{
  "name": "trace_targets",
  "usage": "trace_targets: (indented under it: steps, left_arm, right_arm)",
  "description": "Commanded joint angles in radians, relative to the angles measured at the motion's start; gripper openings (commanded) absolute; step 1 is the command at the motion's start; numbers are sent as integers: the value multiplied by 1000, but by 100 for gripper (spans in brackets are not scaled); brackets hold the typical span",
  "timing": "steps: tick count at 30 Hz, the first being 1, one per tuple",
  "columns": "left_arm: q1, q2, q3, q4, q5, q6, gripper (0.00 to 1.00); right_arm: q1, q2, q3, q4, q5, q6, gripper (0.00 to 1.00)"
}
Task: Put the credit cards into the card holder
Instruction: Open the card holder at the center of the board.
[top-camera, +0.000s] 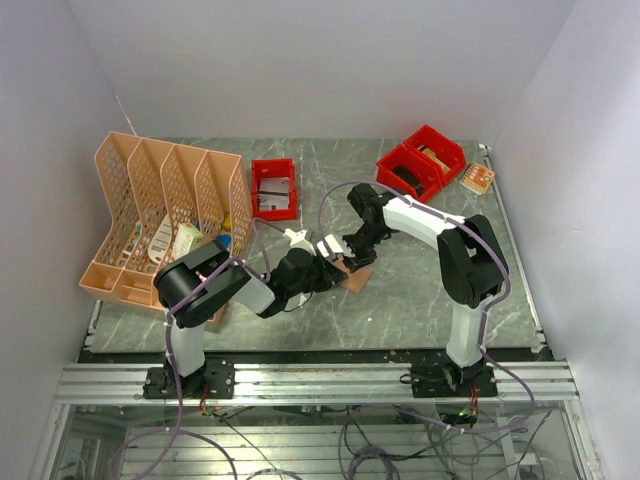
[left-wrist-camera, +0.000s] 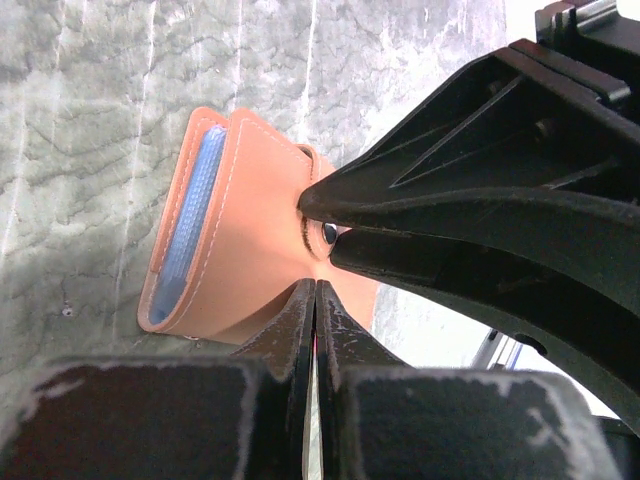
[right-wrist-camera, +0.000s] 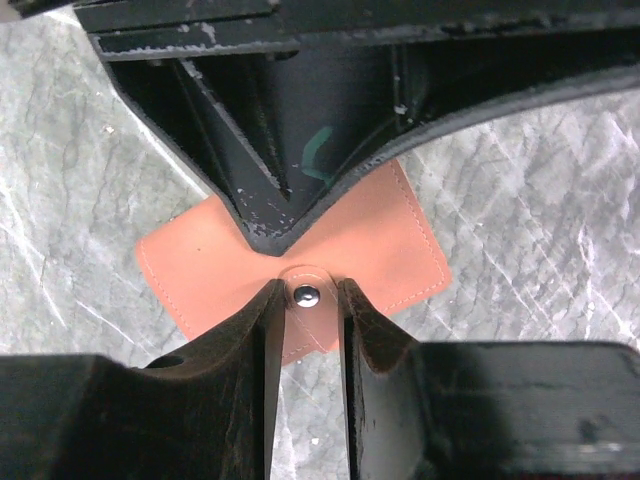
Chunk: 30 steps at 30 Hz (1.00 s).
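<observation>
Centrally, left gripper (right-wrist-camera: 267, 236) pinches the card holder (right-wrist-camera: 392, 238) from nine o'clock; right gripper (right-wrist-camera: 306, 302), at twelve, narrowly clasps its snap tab (right-wrist-camera: 311, 326).

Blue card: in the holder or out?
In. The light blue card sits between the folded flaps of the card holder, only its edge showing in the left wrist view.

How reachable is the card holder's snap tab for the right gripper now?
Likely yes: the right gripper straddles the snap tab of the card holder, the tab between its jaws. The left gripper pinches the holder beside it without covering it.
</observation>
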Motion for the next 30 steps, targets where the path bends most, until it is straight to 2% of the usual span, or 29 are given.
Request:
trace_targets:
  steps: [1,18,21,26,28,30]
  left_arm:
    - [-1,78,-48,-132,-9,34,7]
    - [0,75,-57,-133,-10,37,7]
    - [0,73,-58,-131,-9,40,7]
    - [0,73,-46,-130,1,47,7]
    - [1,72,-42,-136,3,52,7]
    - [2,71,-39,-140,8,55,7]
  right_arm:
    - [-3,58,-72,229,48,104,0]
    - [-94,-83,-149,381,-66,300,0]
    - [-99,-89,-136,308,-114,241,0]
    - [-98,-149,-215,310,-163,143,42]
    - [-97,-147,-220,290,-167,81,52]
    - [-97,-123,-189,234,-166,13,55]
